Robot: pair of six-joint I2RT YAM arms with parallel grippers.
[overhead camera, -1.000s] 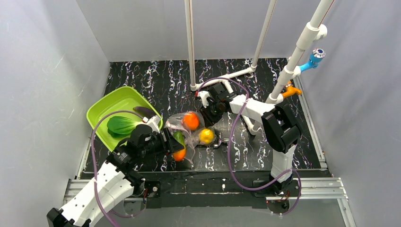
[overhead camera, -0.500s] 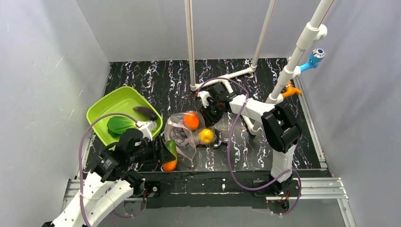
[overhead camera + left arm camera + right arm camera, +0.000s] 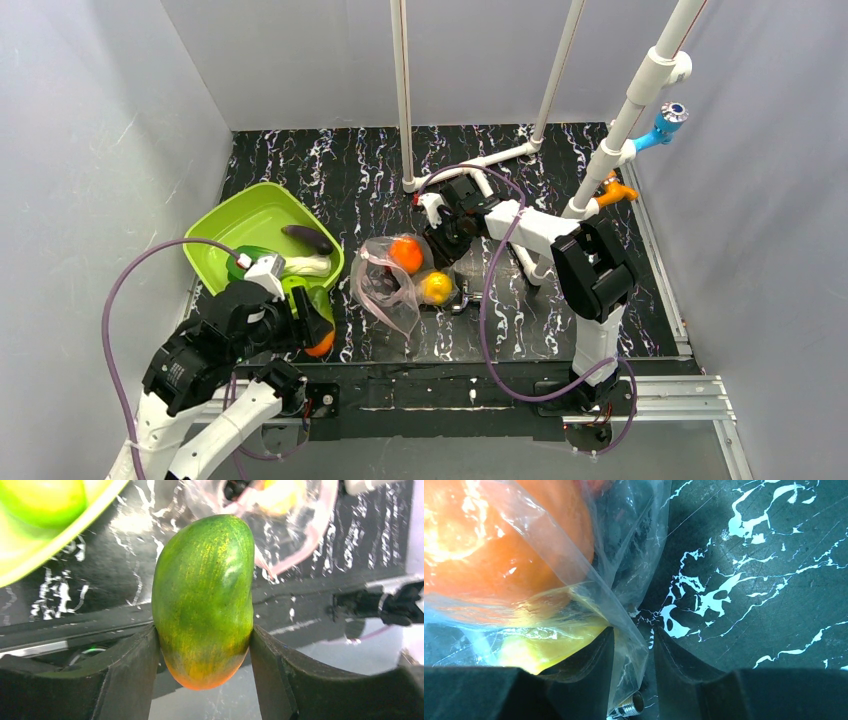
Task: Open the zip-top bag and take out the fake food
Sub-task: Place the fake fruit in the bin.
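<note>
I have the black, white-veined table (image 3: 560,170) under both arms, and the lime-green plastic tray (image 3: 250,210) sits just beyond and to one side of my left fingers. The clear, crinkly plastic zip-top bag (image 3: 385,285) lies well ahead of those fingers, and its far edge is between the fingers of the right gripper (image 3: 634,640), whose jaws are part open around a fold of film. The left gripper (image 3: 202,645) is clamped across the waist of a green plastic toy fruit (image 3: 202,600) with an orange tip, held clear of the bag. Inside the bag, a round orange toy (image 3: 499,540) and a yellow lemon toy (image 3: 539,650) sit just ahead of the right fingers. A small metal fitting (image 3: 629,707) lies under them. I judge the film limp and slippery, best taken at the stiffer pinkish zip strip. The toys look light, hard and smooth, so I would grip them across the middle.
</note>
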